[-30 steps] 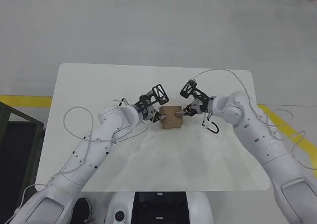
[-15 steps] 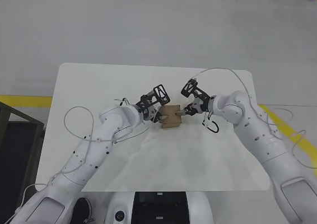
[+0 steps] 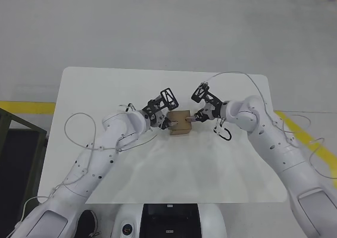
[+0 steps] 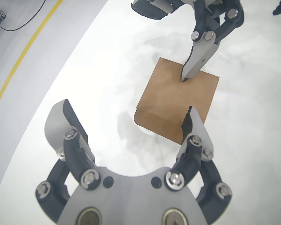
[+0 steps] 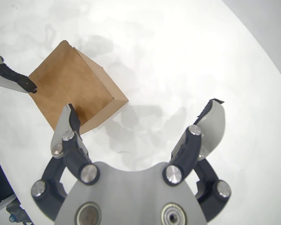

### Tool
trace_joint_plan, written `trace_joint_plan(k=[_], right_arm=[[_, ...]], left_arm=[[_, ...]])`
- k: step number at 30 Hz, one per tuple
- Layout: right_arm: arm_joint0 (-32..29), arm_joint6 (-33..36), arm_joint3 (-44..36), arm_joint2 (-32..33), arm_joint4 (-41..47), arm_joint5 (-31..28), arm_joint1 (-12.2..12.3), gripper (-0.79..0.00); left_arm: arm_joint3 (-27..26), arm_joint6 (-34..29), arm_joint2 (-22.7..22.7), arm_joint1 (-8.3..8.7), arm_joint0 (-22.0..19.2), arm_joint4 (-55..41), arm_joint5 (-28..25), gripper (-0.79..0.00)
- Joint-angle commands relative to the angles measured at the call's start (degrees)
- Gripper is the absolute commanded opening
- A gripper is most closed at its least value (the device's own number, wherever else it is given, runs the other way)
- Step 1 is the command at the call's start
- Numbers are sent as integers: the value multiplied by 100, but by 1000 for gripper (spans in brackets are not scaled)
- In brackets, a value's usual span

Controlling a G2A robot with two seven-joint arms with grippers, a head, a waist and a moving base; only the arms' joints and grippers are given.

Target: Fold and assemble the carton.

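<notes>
Left pincer [image 4: 127, 110] was released, jaws spread wide, grasping nothing. Its inner fingertip [image 4: 190, 118] touched the near top edge of the brown cardboard carton [image 4: 178, 94]. The outer fingertip [image 4: 68, 115] hung well off to the side over bare white counter [image 4: 96, 59].

Right pincer [image 5: 142, 105] was in the same state: released, jaws wide. One finger was down on the carton's top face, just inside the edge nearest that pincer. The other was well apart from the box, over the counter.

The carton sat directly between my two pincers, just ahead of each. It was touched on top from both sides and grasped by neither. It rested flat on the counter, top face closed and level, with a folded side seam showing on the face that the right pincer looked down on. From the left pincer, the right one's tip pressed near the far edge of the top.

A thin white cable [image 3: 76, 122] looped on the counter well behind the left pincer, beside that arm.
</notes>
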Motion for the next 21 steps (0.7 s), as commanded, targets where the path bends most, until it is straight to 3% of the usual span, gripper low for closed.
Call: trace_joint_plan(k=[1, 12, 17, 21], right_arm=[[-33, -57, -49, 44, -10, -52, 16, 0], [-327, -161, -703, 302, -250, -133, 139, 0], [-350, -278, -922, 230, -612, -950, 192, 0], [-269, -277, -703, 148, -644, -828, 156, 0]], left_arm=[[2, 12, -44, 2, -13, -91, -32, 0], [-24, 36, -163, 27, 72, -173, -78, 0], [-57, 30, -255, 46, 106, -177, -77, 0], [-46, 48, -314, 61, 141, -175, -98, 0]])
